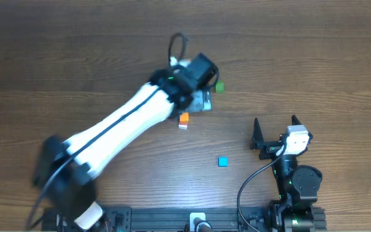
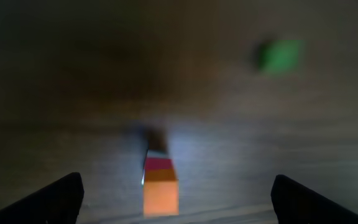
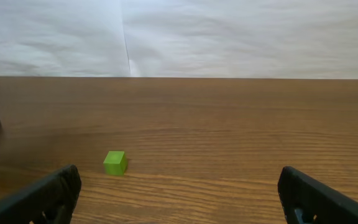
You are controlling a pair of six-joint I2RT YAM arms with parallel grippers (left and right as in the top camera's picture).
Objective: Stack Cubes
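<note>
top view: left gripper (image 1: 199,99) hangs just beside a short cube stack (image 1: 184,120), orange on top. green cube (image 1: 219,86) lies near, blue cube (image 1: 223,162) well apart. judged: stack part built, two cubes loose.

left wrist view: fingers spread wide, holding nothing. stack reads orange over red, blurred beneath. next move likely calls for fetching the green cube.

right wrist view: right gripper (image 3: 179,190) wide open, empty.

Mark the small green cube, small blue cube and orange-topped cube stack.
small green cube (image 3: 115,162), right wrist view, on the cube's middle.
small blue cube (image 1: 223,161), top view, on its top face.
orange-topped cube stack (image 2: 161,196), left wrist view, on the orange cube.
</note>
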